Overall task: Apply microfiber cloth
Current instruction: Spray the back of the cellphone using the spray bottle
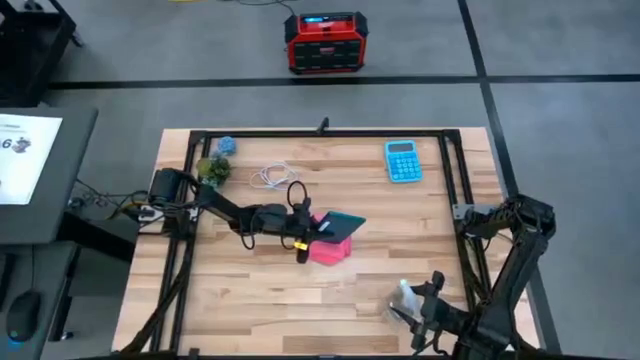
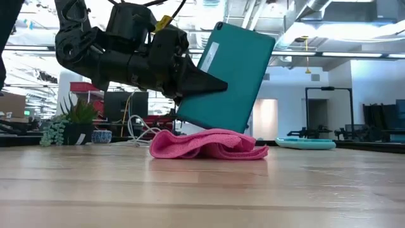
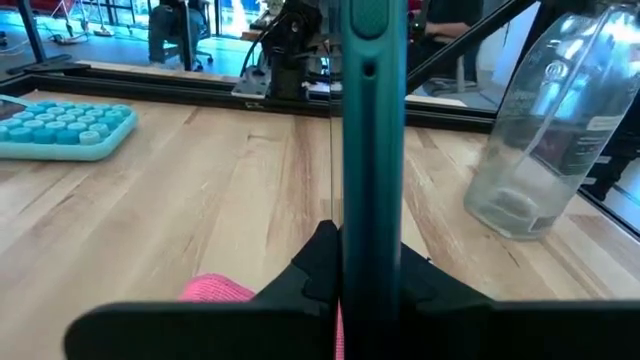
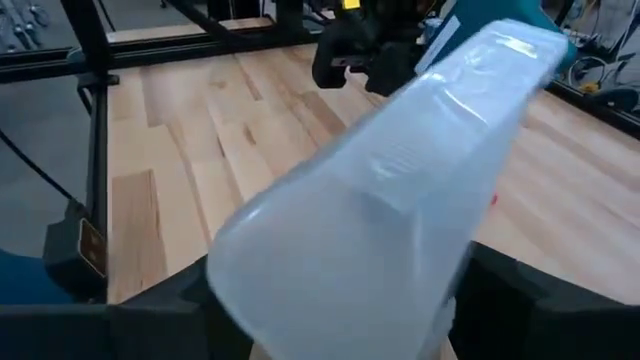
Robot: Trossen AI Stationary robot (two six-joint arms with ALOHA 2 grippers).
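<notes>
Left pincer (image 2: 218,84) of mine clamps a flat teal tablet (image 2: 231,76), tilted above the crumpled, soft pink microfiber cloth (image 2: 209,144) mid-tabletop (image 1: 250,290); right pincer (image 1: 412,310) grips a clear plastic bottle (image 4: 400,190).

Legible text is nearly absent. In the high view, a white sheet or screen (image 1: 25,155) on the grey side surface left of the wooden desk (image 1: 300,290) bears a dark figure resembling "6"; the smaller print beside it is too fine to read. The clear plastic bottle (image 3: 555,120) in the left wrist view carries a label with printed lines that cannot be read. The light blue calculator (image 1: 402,161) shows keys, but no readable digits.
</notes>
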